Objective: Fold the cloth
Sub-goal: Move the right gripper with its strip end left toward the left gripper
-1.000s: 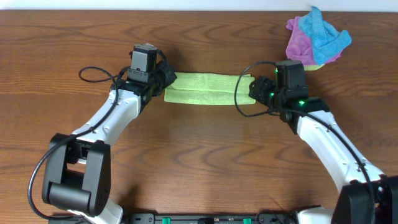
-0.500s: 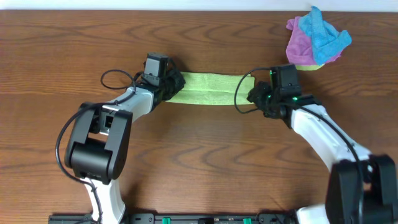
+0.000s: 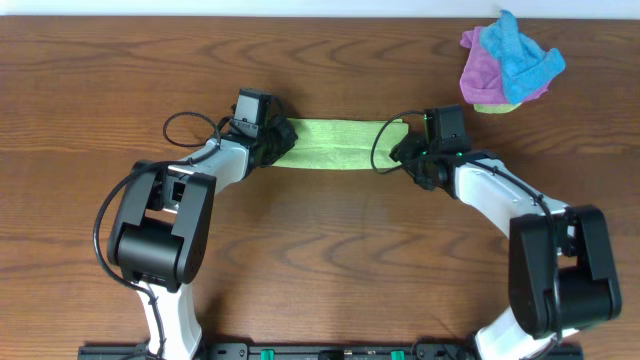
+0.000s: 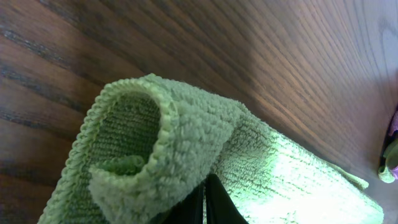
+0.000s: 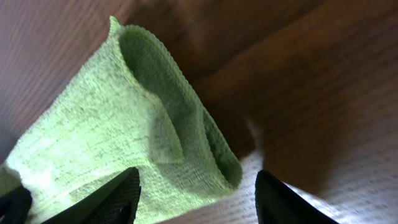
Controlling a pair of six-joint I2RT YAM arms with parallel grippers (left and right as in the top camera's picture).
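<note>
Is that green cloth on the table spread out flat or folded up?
Folded. From above, the cloth is a long narrow strip with an edge line running along it, and both wrist views show doubled layers at its ends.

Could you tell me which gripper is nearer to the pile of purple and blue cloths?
Right. The right gripper is at the right end of the green cloth, left of and below the pile; the left gripper grips its far left end.
</note>
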